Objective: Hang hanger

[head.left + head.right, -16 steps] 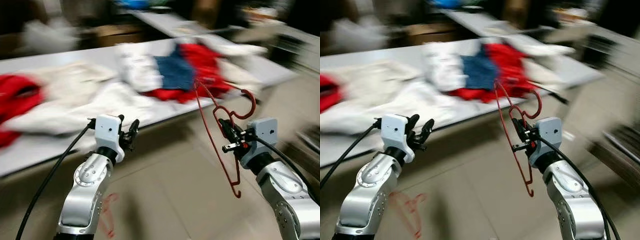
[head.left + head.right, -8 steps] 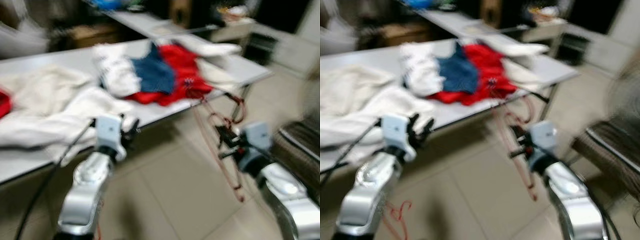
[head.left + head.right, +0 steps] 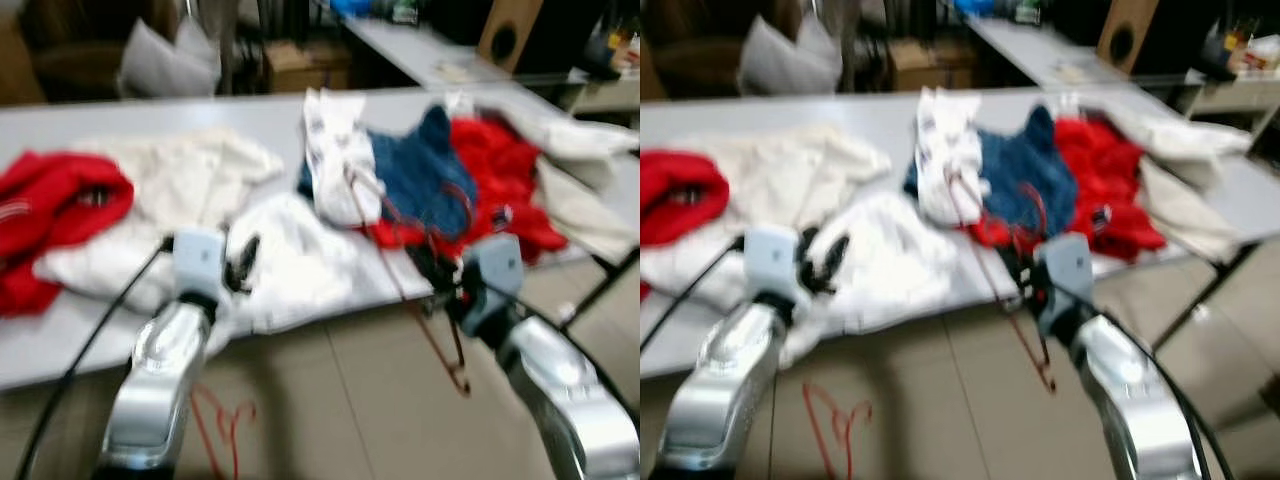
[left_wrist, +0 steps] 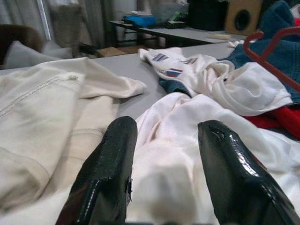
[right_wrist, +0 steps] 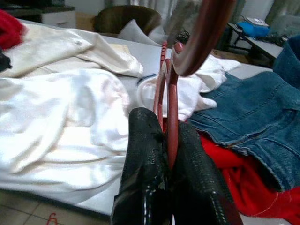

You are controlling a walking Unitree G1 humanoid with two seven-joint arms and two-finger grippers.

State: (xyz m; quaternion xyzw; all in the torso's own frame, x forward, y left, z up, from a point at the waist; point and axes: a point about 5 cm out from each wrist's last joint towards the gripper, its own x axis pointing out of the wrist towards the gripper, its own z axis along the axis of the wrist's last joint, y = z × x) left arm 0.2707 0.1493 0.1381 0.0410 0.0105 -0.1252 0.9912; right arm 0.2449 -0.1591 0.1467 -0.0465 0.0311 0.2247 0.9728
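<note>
Clothes are covering the grey table (image 3: 120,110) ahead; the right gripper (image 5: 169,140) is pinching the red hanger (image 3: 400,270), its long axis slanting floorward, while the left gripper (image 4: 164,154) is gaping wide, holding nothing.

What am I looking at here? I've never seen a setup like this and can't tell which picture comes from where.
A humanoid robot with two silver arms stands at a grey table. The two wide pictures come from cameras in its head, looking down. The close pictures come from cameras on its wrists, looking along black fingers. On the table lie clothes: a red garment, white garments, and a denim jacket. The right gripper is shut on a red hanger. The left gripper is open and holds nothing. Another red hanger lies on the floor.
</note>
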